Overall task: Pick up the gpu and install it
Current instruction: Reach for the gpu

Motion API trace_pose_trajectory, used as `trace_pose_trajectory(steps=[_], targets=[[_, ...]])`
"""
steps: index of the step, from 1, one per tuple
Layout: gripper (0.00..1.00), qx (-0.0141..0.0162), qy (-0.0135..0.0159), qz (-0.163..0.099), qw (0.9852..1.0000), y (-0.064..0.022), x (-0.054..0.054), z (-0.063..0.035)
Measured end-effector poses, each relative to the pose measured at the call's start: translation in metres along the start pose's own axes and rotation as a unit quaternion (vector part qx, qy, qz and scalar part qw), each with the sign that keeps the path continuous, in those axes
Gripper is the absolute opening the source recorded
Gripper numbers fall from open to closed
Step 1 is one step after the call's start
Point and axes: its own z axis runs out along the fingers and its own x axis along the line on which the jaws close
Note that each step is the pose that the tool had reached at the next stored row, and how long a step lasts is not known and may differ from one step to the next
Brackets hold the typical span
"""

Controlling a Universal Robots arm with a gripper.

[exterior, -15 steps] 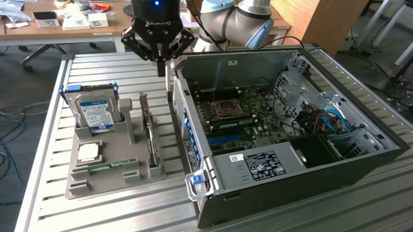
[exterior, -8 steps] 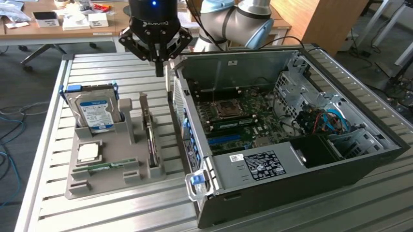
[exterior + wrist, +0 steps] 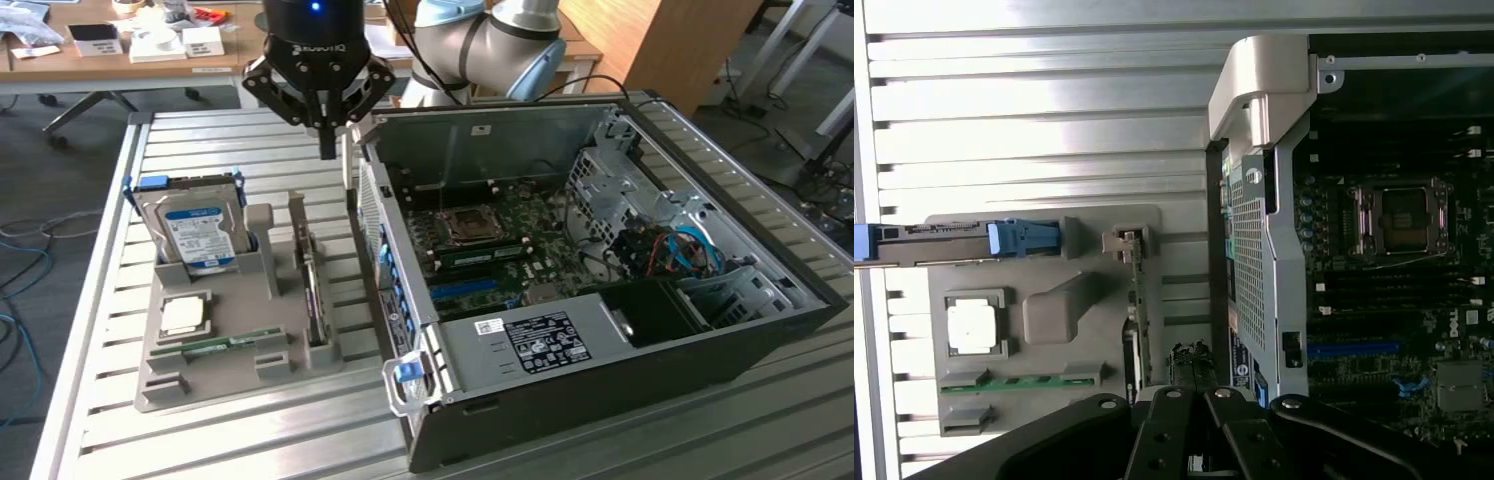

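One gpu (image 3: 311, 285), one hard drive (image 3: 198, 232), one case (image 3: 667, 372)

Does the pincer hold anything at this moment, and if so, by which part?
Nothing is held. The pincer is shut and empty, in the air apart from the gpu, which stands on edge in its slot of the tray.

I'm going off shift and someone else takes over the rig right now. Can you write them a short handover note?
Gripper: shut, holding nothing, raised near the far end of the grey tray, close to the open computer case.
gpu: standing on edge in its tray slot, beside the hard drive, untouched.
Done: nothing that shows.
Left: the gpu is not yet picked up and not yet installed on the motherboard.
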Motion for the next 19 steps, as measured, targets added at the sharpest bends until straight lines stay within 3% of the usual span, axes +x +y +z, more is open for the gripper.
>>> trace_pose_trajectory(steps=[13, 19], targets=[[0.11, 0.0000, 0.0000, 0.000, 1.0000, -0.0080, 0.004, -0.0004], [0.11, 0.0000, 0.0000, 0.000, 1.0000, -0.0099, 0.016, -0.0005]])
